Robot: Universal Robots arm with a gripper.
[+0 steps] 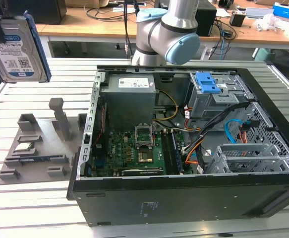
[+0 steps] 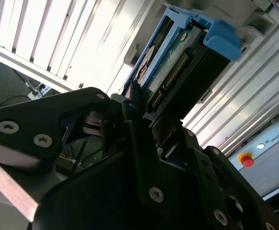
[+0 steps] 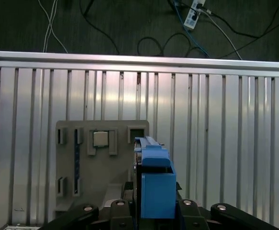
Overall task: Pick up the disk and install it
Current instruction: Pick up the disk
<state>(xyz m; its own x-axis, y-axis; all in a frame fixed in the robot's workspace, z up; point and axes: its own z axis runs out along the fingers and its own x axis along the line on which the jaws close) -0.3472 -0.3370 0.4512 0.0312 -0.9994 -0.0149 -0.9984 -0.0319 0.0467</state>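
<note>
The disk (image 1: 18,47) hangs in the air above the slatted table, at the exterior view's upper left, well clear of the grey fixture below it. It is a silver drive with a white and blue label and blue side rails, held upright. In the second wrist view my gripper (image 2: 146,108) is shut on the disk (image 2: 170,64), whose green circuit board and connector face the camera. The first wrist view sees the disk (image 3: 153,175) edge-on, its blue rail rising between the black fingers (image 3: 122,206).
An open computer case (image 1: 184,198) takes up the middle and right of the table. Its grey drive cage with a blue latch (image 1: 207,84) sits at the far side. The grey fixture (image 1: 37,158) holds a small processor chip (image 1: 24,147). The arm's body (image 1: 169,29) stands behind the case.
</note>
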